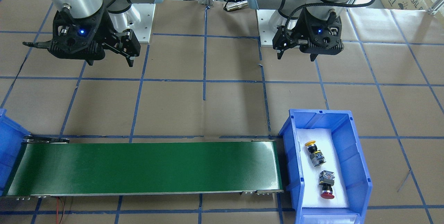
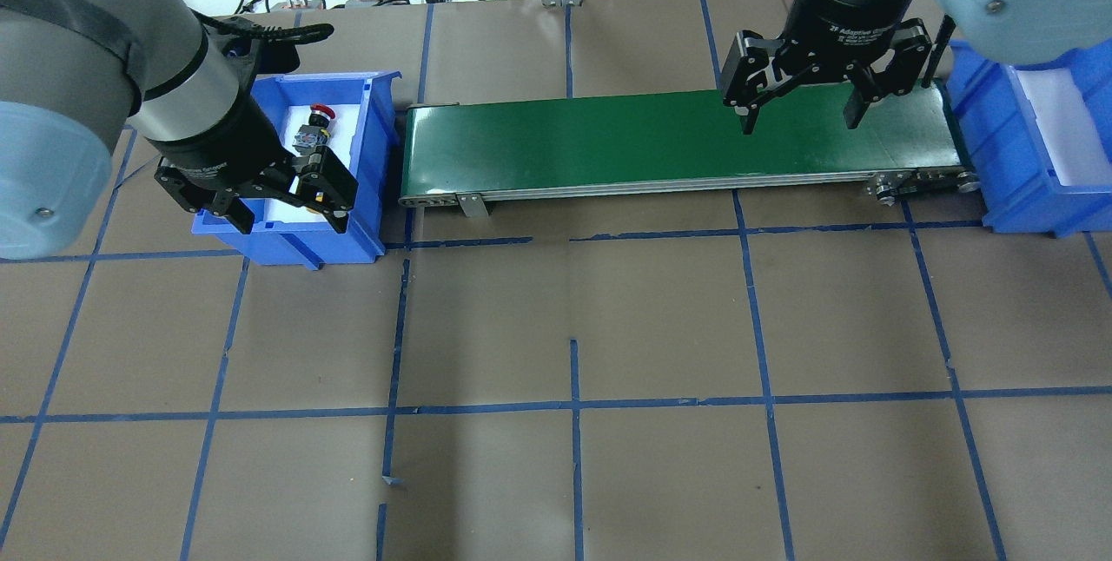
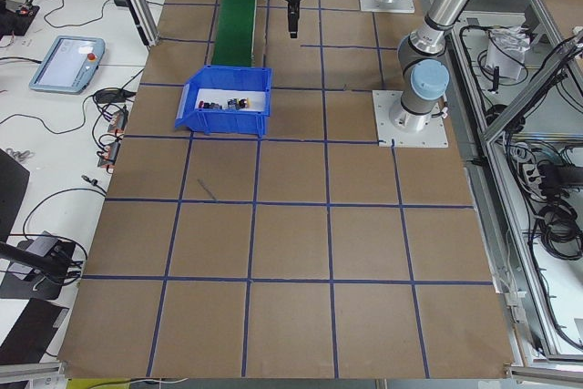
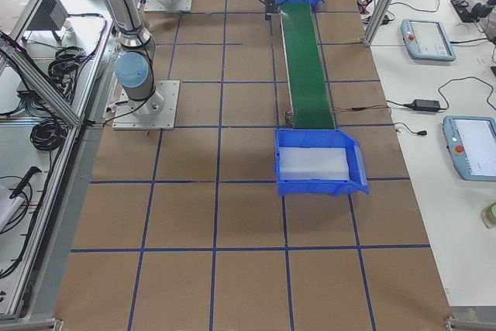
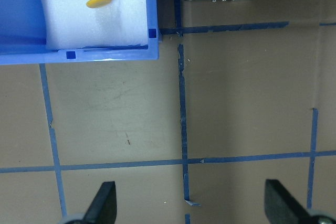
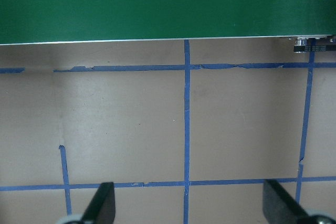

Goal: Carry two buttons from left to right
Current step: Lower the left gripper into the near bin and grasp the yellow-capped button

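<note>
Overhead exterior, right wrist [image 2: 856, 23] lettered "2F Adaptive", left jaws open, right jaws open

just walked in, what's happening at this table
Nothing is being handled yet. The yellow button and the red button both lie in the blue bin at the robot's left end of the green belt. The left end effector hangs open near that bin, the right end effector open near the belt's other end. Neither holds anything.
</note>
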Robot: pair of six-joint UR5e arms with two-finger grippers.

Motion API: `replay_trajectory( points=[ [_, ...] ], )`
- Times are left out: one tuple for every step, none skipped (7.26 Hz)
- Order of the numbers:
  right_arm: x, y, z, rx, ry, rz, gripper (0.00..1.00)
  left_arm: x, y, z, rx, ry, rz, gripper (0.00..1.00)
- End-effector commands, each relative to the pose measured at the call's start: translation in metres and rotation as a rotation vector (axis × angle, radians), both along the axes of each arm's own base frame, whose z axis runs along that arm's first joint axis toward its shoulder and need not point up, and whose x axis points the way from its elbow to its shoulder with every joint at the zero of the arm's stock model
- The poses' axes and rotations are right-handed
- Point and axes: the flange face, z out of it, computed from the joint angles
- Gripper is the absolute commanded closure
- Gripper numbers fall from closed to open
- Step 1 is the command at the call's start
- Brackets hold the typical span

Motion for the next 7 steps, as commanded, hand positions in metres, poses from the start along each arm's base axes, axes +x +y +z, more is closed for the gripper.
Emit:
replay_trajectory(
  points=[
    [0.002, 0.003, 0.000, 0.003, 0.000, 0.003, 0.00, 0.000, 0.000, 0.000, -0.001, 0.000, -0.002, 0.00],
    [0.001, 0.002, 0.000, 0.001, 0.000, 0.002, 0.00, 0.000, 0.000, 0.000, -0.002, 0.002, -0.001, 0.00],
    [0.001, 0.003, -0.003, 0.009, 0.003, 0.000, 0.00, 0.002, -0.001, -0.001, -0.001, 0.003, 0.002, 0.00],
    [0.000, 0.002, -0.002, 0.006, 0.004, 0.002, 0.00, 0.005, -0.004, -0.001, -0.001, 0.004, 0.002, 0.00],
    [0.002, 0.003, -0.001, 0.000, -0.002, 0.003, 0.00, 0.008, -0.013, 0.003, -0.007, 0.003, 0.009, 0.00],
    [0.002, 0.003, 0.000, -0.002, -0.002, 0.003, 0.00, 0.029, -0.027, 0.013, -0.027, -0.006, 0.050, 0.00],
    [0.001, 0.003, -0.002, 0.006, 0.003, 0.004, 0.00, 0.059, -0.052, 0.012, -0.019, -0.006, 0.102, 0.00]
  ],
)
